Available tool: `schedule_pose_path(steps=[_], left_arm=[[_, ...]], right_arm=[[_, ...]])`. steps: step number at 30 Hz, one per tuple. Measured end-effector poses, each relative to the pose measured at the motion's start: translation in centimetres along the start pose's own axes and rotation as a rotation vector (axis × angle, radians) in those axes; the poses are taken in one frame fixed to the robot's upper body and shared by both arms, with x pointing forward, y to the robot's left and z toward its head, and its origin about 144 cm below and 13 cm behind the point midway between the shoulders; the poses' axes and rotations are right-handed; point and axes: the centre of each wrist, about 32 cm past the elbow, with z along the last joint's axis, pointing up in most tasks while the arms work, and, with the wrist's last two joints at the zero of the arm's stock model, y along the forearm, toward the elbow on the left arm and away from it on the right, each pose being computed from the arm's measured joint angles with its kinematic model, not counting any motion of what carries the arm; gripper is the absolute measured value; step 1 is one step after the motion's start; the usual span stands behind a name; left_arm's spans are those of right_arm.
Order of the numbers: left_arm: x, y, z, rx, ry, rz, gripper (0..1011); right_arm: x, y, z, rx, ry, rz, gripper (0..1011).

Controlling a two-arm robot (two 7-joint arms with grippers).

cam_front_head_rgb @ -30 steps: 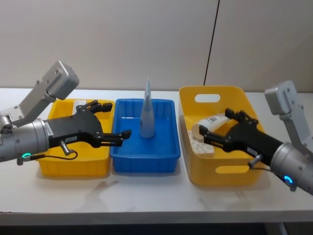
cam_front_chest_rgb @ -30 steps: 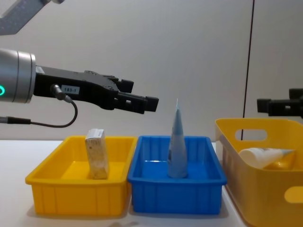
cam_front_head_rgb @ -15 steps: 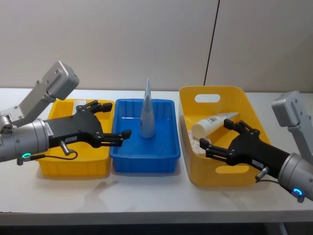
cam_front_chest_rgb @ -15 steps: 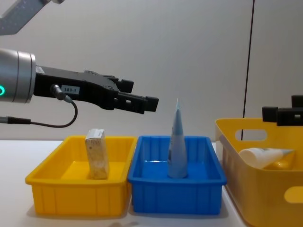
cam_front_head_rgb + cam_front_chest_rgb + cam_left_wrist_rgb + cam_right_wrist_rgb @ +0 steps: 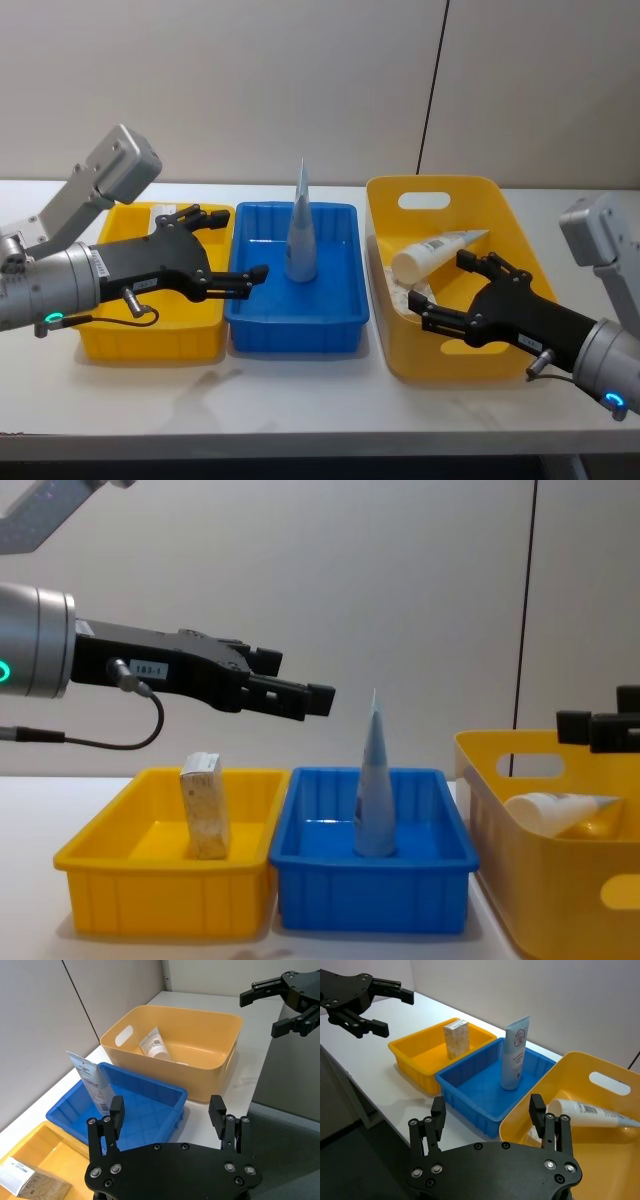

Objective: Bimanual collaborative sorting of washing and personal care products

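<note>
White plastic tube with a barcoded label (image 5: 432,250), lying aslant inside the large yellow basket with handle holes (image 5: 455,352), cap end low toward the blue tray, crimped tail propped against the far wall. Probably light, smooth and a little squashy: best pinched across the firmer body near the cap, not the slick flat tail. Barcode and small print on the label, not legible. More packaged goods beneath it in the basket, too hidden to name.

Pale-blue tapered squeeze tube, upright in the blue plastic tray (image 5: 296,325) just left of the basket; likely to tip at a nudge. Red ring mark and lines of text on its face in the right wrist view, unreadable.

Small tan box (image 5: 204,805), on end in the yellow plastic tray (image 5: 160,890) left of the blue tray; stiff and light by the look, flat sides easy to clamp.

Right gripper (image 5: 468,295) spread wide and empty, over the basket's near part, just beside the tube. Left gripper (image 5: 222,251) likewise splayed, holding nothing, over the seam between the yellow and blue trays. A tag reading "183-1" on its body in the chest view.
</note>
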Motion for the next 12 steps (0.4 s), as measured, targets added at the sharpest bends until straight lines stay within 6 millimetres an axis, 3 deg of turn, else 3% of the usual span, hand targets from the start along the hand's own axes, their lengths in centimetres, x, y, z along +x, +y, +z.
schedule_pose_path(steps=[12], left_arm=[[0.0, 0.0, 0.0, 0.0, 0.0, 0.0, 1001]], right_arm=[[-0.04, -0.13, -0.04, -0.001, 0.001, 0.007, 1003]])
